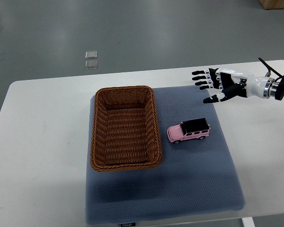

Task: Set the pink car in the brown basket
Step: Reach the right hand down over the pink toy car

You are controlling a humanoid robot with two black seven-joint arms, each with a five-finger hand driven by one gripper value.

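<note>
A pink toy car (189,130) with a black roof lies on the blue-grey mat (189,184), just right of the brown wicker basket (95,127). The basket holds nothing. My right hand (209,85) reaches in from the right edge and hovers above and to the right of the car, apart from it. Its fingers are spread and point left, holding nothing. The left arm does not show.
The mat lies on a white table (42,142) with rounded corners. Two small square plates (91,60) sit on the grey floor beyond the table. A brown box corner (277,4) shows at the top right.
</note>
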